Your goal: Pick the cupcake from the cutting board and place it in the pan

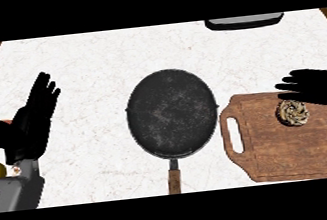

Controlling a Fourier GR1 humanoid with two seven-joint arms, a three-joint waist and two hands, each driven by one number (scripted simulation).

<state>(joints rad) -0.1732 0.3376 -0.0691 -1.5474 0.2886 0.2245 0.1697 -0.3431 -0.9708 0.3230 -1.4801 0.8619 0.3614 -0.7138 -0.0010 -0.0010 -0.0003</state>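
Toward the right edge of the frame, my right hand (321, 87) hangs open, fingers stretched leftward and holding nothing, just above the cupcake (293, 112) in the picture; whether they touch I cannot tell. That cupcake sits on the upper middle part of the wooden cutting board (289, 151), which lies at lower right on the pale tabletop (87, 64). Just left of the board, at the centre, lies the dark pan (172, 112), its handle pointing to the bottom edge. At the left, my left hand (34, 120) rests open, fingers up.
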